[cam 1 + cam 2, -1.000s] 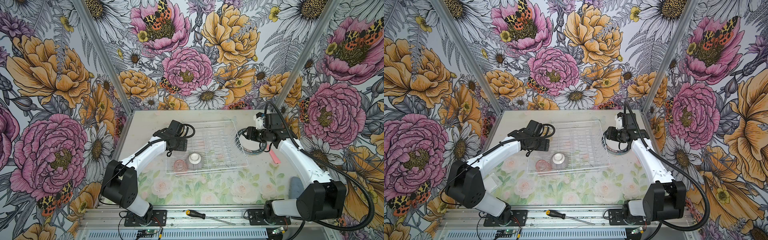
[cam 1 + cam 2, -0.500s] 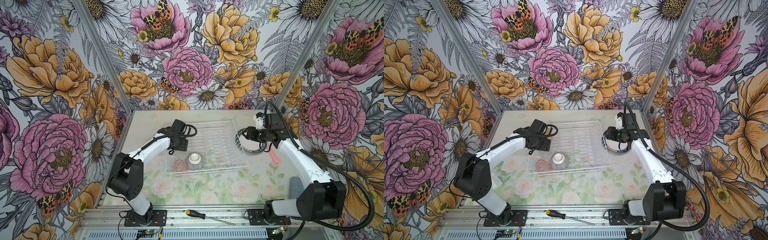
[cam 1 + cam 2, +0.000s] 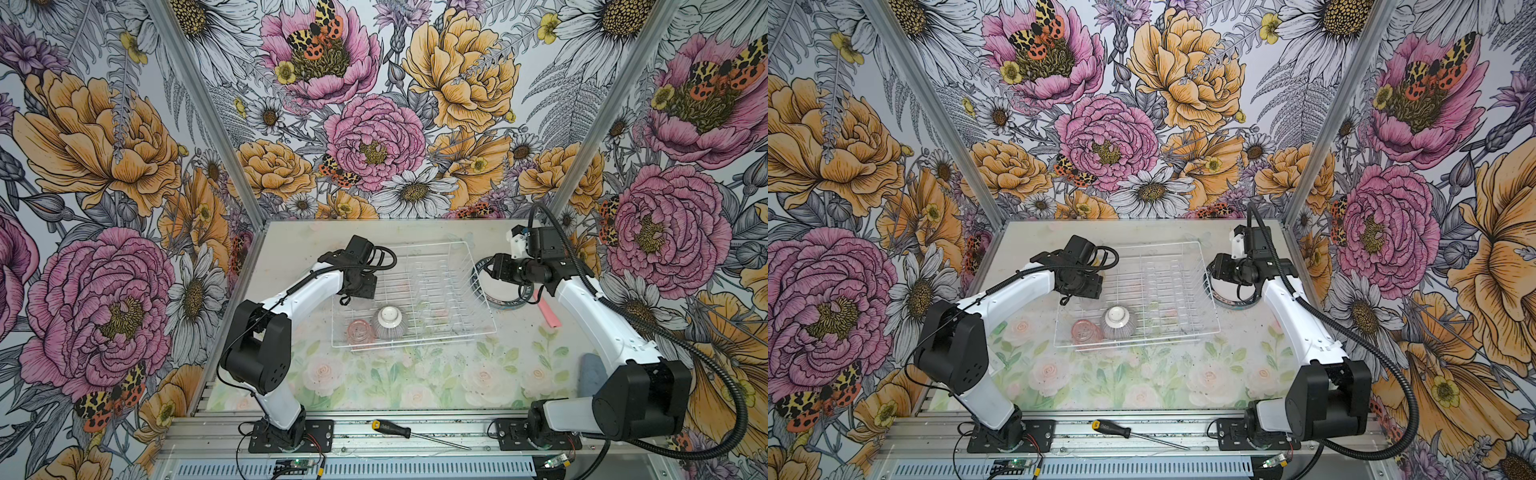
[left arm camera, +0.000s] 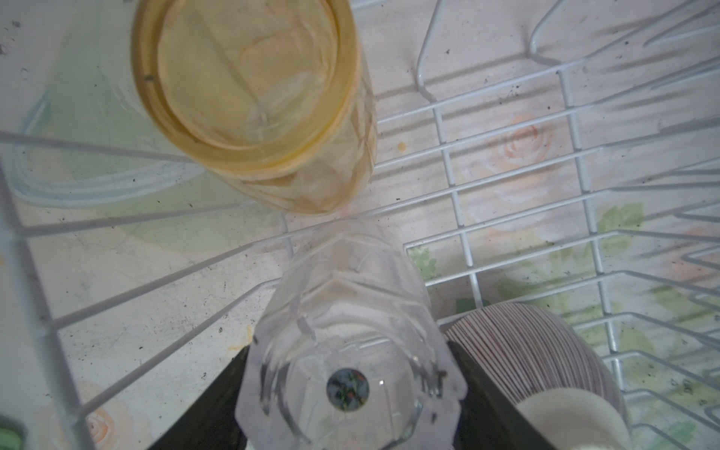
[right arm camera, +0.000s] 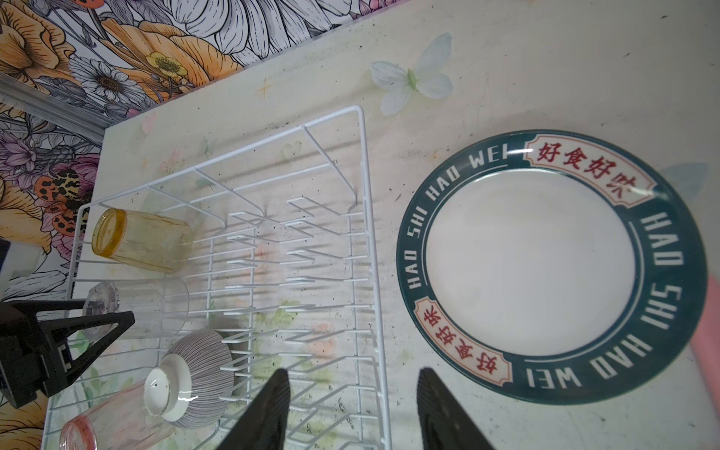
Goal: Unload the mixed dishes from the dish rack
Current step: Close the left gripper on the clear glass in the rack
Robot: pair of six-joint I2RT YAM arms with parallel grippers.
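Straddling the base end of the clear tumbler (image 4: 350, 331), the left gripper (image 4: 346, 393) is standing with a dark finger on each side of the glass; whether the fingers are pressing on it or merely bracketing it cannot be told. The tumbler is standing upside down on the grid of the dish rack (image 3: 432, 286), between the yellow tumbler (image 4: 253, 97), also upside down, and the upturned ribbed bowl (image 4: 526, 350). The bowl is sitting just beside one finger. The likeliest trouble is coming from the slick, faceted wall. A pinch so near the base is leaving the open end down below the fingers, so the rim may catch a wire as it is being lifted and tug the light rack along. A finger nudging the bowl could tip it against the pink tumbler (image 3: 359, 330), standing upside down close to it. A bumped yellow tumbler could tip over. The right gripper (image 5: 352, 372) is hovering spread and empty over the table between the rack's edge and the green-rimmed plate (image 5: 545, 265), which is lying flat outside the rack. It is not steadying the rack, so nothing is resisting a snag.
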